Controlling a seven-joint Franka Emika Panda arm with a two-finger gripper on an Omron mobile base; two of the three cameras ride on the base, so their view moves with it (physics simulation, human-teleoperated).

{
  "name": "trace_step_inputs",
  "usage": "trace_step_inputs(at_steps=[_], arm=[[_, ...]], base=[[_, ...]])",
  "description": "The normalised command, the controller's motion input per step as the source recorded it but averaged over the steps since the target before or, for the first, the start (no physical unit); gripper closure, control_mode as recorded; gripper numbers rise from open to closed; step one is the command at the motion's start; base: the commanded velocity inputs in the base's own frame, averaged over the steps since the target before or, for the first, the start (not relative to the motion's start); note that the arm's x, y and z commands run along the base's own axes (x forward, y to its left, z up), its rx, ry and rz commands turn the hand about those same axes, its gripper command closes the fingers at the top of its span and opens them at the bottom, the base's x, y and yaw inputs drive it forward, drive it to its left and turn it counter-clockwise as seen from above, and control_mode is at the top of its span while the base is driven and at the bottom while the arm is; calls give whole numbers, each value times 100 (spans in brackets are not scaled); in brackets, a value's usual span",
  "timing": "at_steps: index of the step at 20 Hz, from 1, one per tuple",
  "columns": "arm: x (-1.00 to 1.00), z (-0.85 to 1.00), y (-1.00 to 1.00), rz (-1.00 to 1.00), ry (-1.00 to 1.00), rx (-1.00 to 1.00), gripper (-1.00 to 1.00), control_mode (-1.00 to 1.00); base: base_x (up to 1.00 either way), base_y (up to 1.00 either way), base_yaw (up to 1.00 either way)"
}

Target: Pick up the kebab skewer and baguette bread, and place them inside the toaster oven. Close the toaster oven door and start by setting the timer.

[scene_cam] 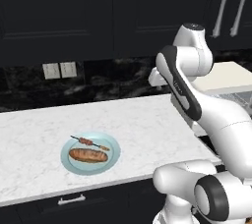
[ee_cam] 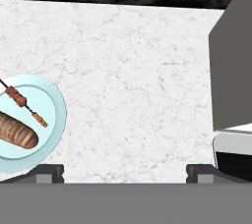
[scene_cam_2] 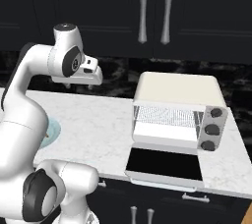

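Hovering above the white marble bench [ee_cam: 138, 70], the pincer [ee_cam: 125, 171] stood released, its two dark tips spread wide at the bottom of the hand view w/ nothing between them.

In the left base view a pale blue plate [scene_cam: 112, 145] sat lower left of centre on the bench. The baguette bread [scene_cam: 88, 155] lay on it, nearer the camera, and the kebab skewer [scene_cam: 89, 142] lay just behind, roughly parallel (whether the two touched couldn't be told). The hand view put the same plate at its left edge, loaf cut off by the frame.

In the right base view the toaster oven [scene_cam_2: 178, 88] occupied the right-centre of the frame, approx. level w/ the arm's wrist. The toaster oven door [scene_cam_2: 165, 164] hung folded down flat over the bench's front edge, wire rack [scene_cam_2: 165, 115] showing inside. Three dark knobs [scene_cam_2: 211, 129] ran down its right side.
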Motion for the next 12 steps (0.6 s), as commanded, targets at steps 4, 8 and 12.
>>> trace_step_inputs(at_steps=[4,8,12], arm=[[0,0,0,0,0,0,-100,100],[0,0,0,0,0,0,-100,100],[0,0,0,0,0,0,-100,100]], base=[[9,-39,-8],[24,-15,-7],[39,2,-3]])
